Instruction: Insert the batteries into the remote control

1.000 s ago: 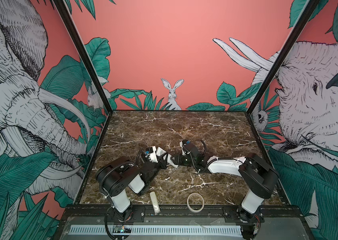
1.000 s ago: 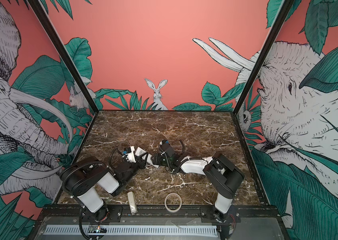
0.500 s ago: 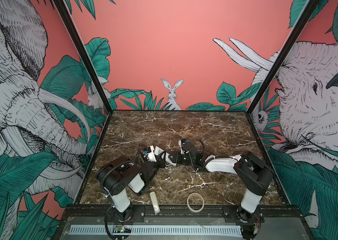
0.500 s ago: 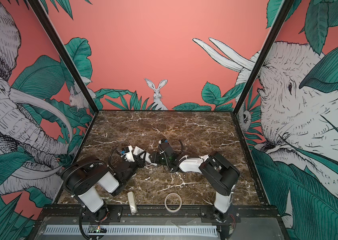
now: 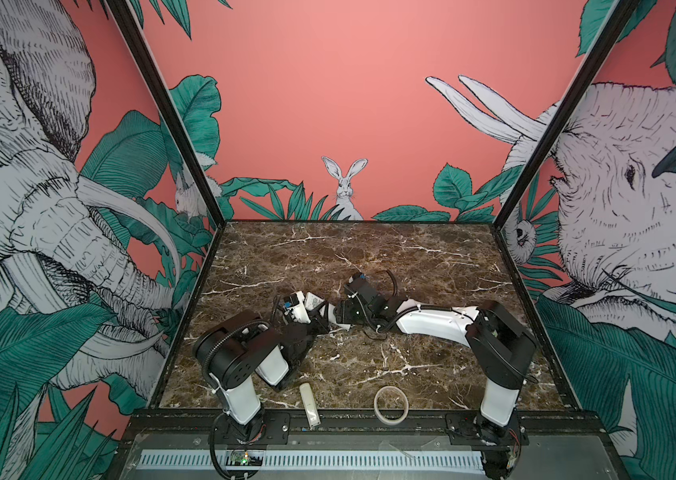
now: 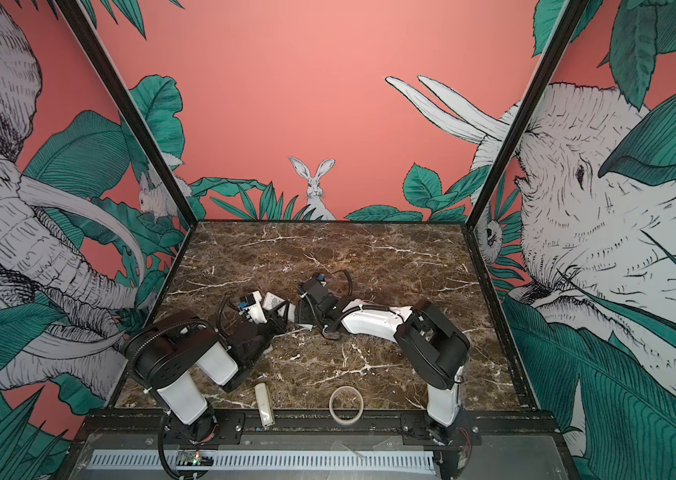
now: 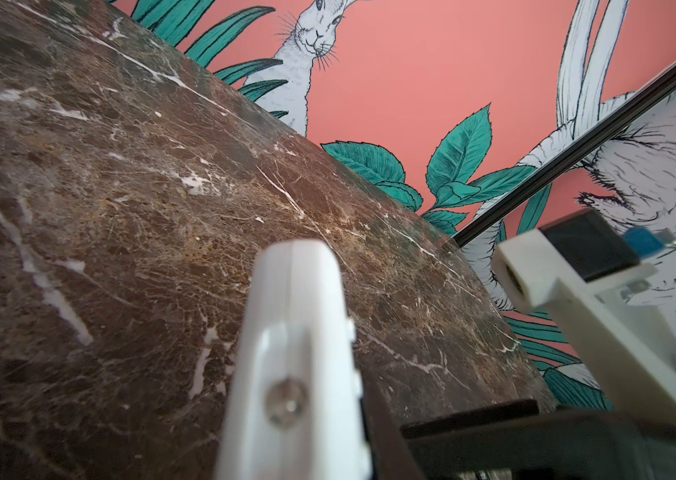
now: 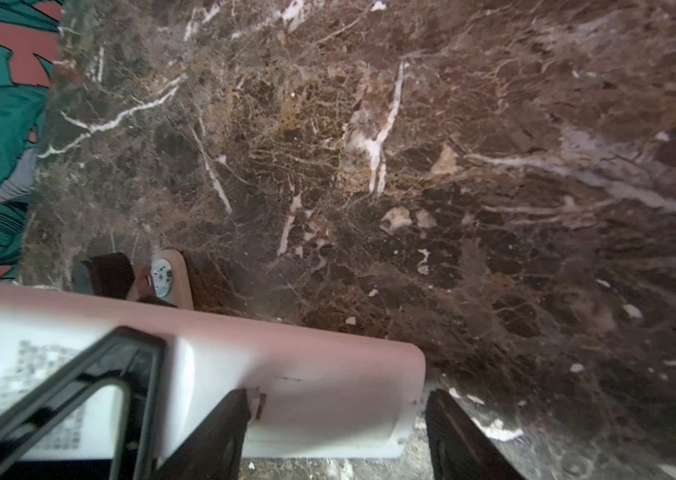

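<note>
Your remote control (image 8: 307, 374) is off the marble table (image 5: 369, 257), held lengthwise between the two arms near the middle of the work area. In both top views you see it as a white bar with a printed label facing up (image 5: 316, 301) (image 6: 273, 300). The left gripper (image 5: 316, 319) is clenched on it. From the left wrist view the remote's rounded white end (image 7: 294, 316) sticks straight out past those jaws, edge-on, with a small clear bulb set in its tip. At the other end, the right gripper (image 8: 336, 399) stands released, with its jaws spread around the remote's plain end. One dark finger (image 8: 211, 436) overlaps the white body, while the other finger (image 8: 460, 436) sits clear of the remote's corner, with a strip of table showing between them. You cannot tell from these views whether the near finger actually presses the plastic. Well behind both sets of jaws, at the front edge of the table by the arm bases, a small cream remote (image 5: 309, 405) lies flat. A ring of clear tape (image 5: 391, 405) lies near it, on the right arm's side, and neither touches an arm.
</note>
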